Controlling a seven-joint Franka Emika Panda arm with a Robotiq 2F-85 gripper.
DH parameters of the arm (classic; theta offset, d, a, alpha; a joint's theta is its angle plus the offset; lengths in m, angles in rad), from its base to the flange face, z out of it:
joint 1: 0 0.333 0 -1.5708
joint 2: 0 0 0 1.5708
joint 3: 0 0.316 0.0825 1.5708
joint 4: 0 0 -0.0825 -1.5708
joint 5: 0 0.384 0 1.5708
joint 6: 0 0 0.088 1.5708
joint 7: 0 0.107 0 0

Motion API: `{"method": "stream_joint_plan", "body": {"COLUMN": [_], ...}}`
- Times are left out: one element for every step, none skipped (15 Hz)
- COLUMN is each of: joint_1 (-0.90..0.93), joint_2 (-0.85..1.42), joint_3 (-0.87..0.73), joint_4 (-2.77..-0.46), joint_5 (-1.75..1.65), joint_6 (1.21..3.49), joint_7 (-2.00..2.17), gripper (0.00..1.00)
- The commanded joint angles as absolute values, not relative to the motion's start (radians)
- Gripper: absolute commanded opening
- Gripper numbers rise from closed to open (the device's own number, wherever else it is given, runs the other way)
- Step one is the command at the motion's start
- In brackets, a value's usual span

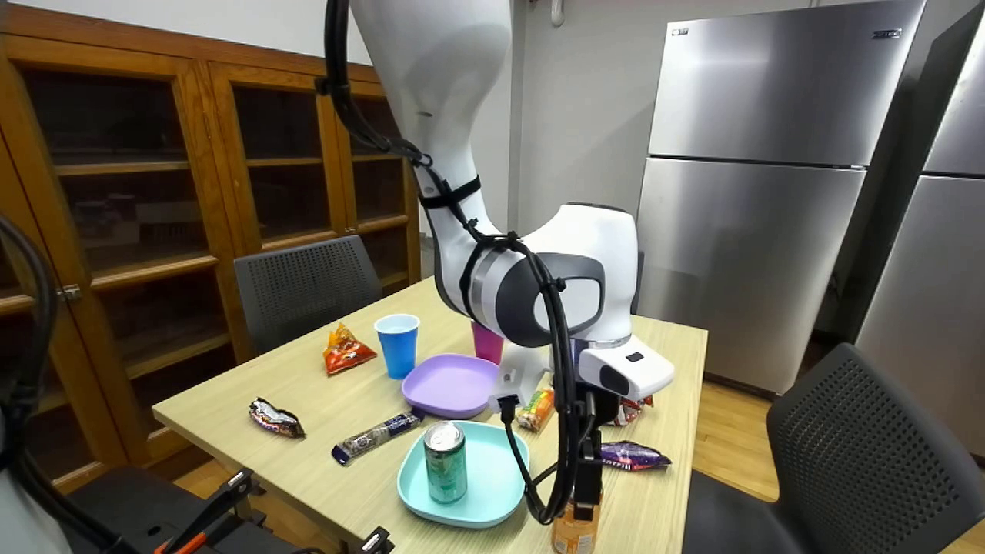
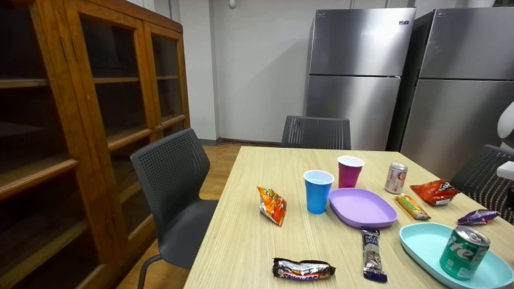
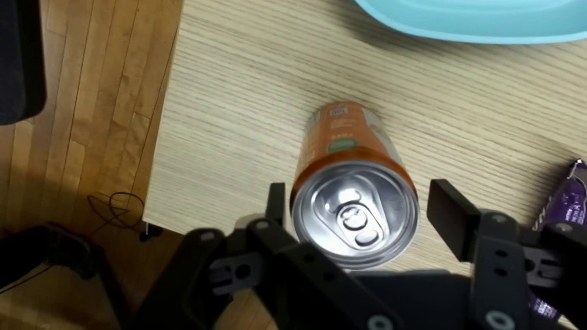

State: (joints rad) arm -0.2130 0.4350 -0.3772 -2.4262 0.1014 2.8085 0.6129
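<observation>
The hand [image 3: 361,209] points downward (fingers [image 3: 453,219] well apart).

Tabletop [image 2: 241,241]: is showing pale, streaked wood grain.
Orange can [image 3: 353,183]: is standing upright near a corner.
Teal plate [image 1: 494,469]: is lying apart from that can.
Purple plate [image 2: 363,206]: is resting near the teal plate.
Blue cup [image 2: 317,194], magenta cup [image 2: 349,176]: are standing beside the purple plate.
Nut bar [image 2: 372,255]: is pointing one end at that plate.
Snickers bar [image 2: 303,270]: is lying near the nut bar.
Orange snack bag [image 2: 274,205]: is lying near the blue cup.
Silver can [image 2: 396,178]: is standing near the magenta cup.
Red snack bag [image 2: 434,192]: is lying near the silver can.
Yellow-wrapped bar [image 2: 412,206]: is lying between purple plate and red snack bag.
Purple packet [image 2: 478,216]: is lying near an edge.
</observation>
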Motion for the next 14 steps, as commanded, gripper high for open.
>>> {"method": "stream_joint_plan", "body": {"joint_1": [-0.209,-0.212,-0.213,-0.217,-0.221,-0.214,-0.214,-0.212,-0.212,-0.205,-0.203,-0.191,-0.188,-0.178], "joint_2": [0.446,0.443,0.439,0.432,0.421,0.394,0.381,0.361,0.346,0.331,0.318,0.304,0.288,0.271], "joint_3": [-0.374,-0.37,-0.37,-0.367,-0.365,-0.378,-0.381,-0.385,-0.386,-0.391,-0.393,-0.402,-0.404,-0.411], "joint_4": [-2.413,-2.414,-2.416,-2.42,-2.425,-2.443,-2.45,-2.462,-2.469,-2.477,-2.481,-2.487,-2.491,-2.498], "joint_5": [0.142,0.147,0.151,0.157,0.163,0.153,0.151,0.148,0.147,0.145,0.143,0.135,0.132,0.123], "joint_6": [2.822,2.82,2.819,2.817,2.803,2.798,2.796,2.796,2.791,2.796,2.792,2.79,2.783,2.777], "joint_7": [0.579,0.574,0.57,0.563,0.552,0.543,0.533,0.521,0.508,0.505,0.501,0.507,0.505,0.511], "gripper": [0.49,0.42,0.39,0.39,0.39,0.39,0.39,0.39,0.39,0.39,0.39,0.39,0.39,0.39]}}
